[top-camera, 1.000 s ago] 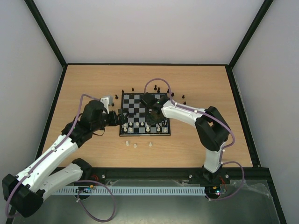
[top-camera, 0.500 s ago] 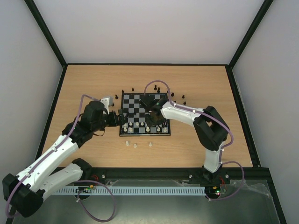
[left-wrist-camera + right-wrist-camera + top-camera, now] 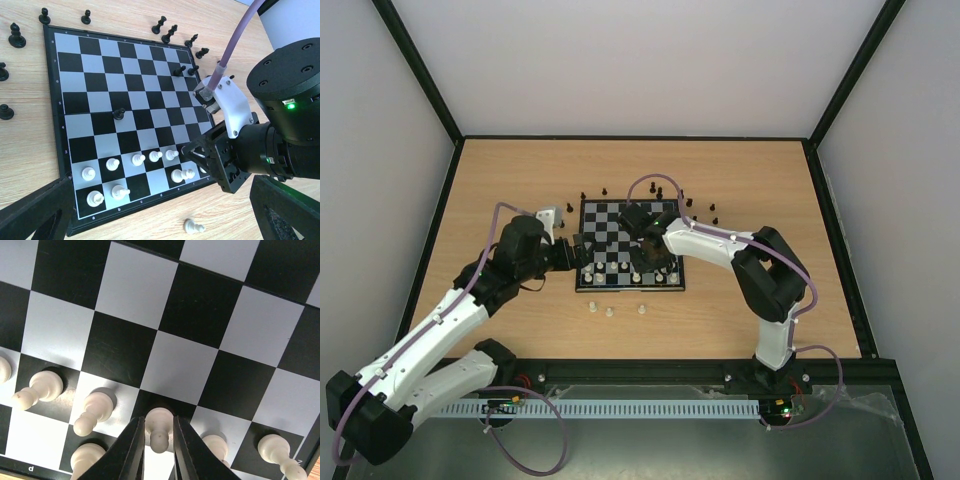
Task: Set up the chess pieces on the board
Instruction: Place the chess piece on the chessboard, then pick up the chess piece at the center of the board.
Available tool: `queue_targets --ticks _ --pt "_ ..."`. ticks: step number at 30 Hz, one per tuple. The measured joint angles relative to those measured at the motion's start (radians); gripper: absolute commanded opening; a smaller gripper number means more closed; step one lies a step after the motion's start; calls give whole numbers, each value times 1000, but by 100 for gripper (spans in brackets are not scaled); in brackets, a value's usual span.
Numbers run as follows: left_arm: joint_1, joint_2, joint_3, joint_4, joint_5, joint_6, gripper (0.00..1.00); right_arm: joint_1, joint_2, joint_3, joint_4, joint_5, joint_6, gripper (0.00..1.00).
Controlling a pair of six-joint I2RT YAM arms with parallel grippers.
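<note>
The board (image 3: 605, 215) lies mid-table, also in the left wrist view (image 3: 90, 65) and the right wrist view (image 3: 170, 365). Several white chess pieces (image 3: 137, 160) stand on its two near rows, and one black pawn (image 3: 118, 114) stands mid-board. My right gripper (image 3: 655, 260) is low over the near right squares. Its fingers (image 3: 135, 445) close narrowly around an upright white pawn (image 3: 160, 427) standing on a black square. My left gripper (image 3: 160, 205) hovers at the board's near left edge (image 3: 578, 250), wide open and empty.
Three white pieces (image 3: 609, 312) lie on the wood in front of the board; one shows in the left wrist view (image 3: 192, 227). Several black pieces (image 3: 654, 187) stand on the table beyond the board and off its right side (image 3: 714, 208). Black frame rails edge the table.
My right gripper has edged slightly to the left over the board's near rows. The left arm has not visibly moved.
</note>
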State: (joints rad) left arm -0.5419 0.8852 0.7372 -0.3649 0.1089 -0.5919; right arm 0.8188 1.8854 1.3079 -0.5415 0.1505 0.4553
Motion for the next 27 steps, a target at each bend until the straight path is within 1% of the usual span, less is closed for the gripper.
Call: queue_targets --ticks 4,6,10,13,15,18,19,21,22,27 --pt "0 0 0 0 2 0 99 0 0 0 -1 -8 -3 25" --pt "0 0 0 0 3 -2 99 0 -2 1 -5 -8 -3 26" --pt "0 0 0 0 3 -5 99 0 -35 6 -20 -1 -3 30" --pt "0 -1 0 -2 3 -7 99 0 -102 7 -26 6 0 38" --pt "0 -4 0 -4 3 -7 99 1 -164 6 -27 4 1 46" --pt "0 -16 0 -13 2 -7 99 16 -281 -6 -24 -8 8 62" --pt "0 -22 0 -15 1 -8 99 29 -317 -16 -21 -17 13 72" --pt "0 -37 0 -18 -5 -13 99 65 -375 -43 -20 -37 19 85" --pt "0 -45 0 -19 -6 -15 99 87 -390 -57 -20 -45 25 98" --pt "0 -79 -2 -32 -9 -25 99 185 -400 -150 -17 -64 60 99"
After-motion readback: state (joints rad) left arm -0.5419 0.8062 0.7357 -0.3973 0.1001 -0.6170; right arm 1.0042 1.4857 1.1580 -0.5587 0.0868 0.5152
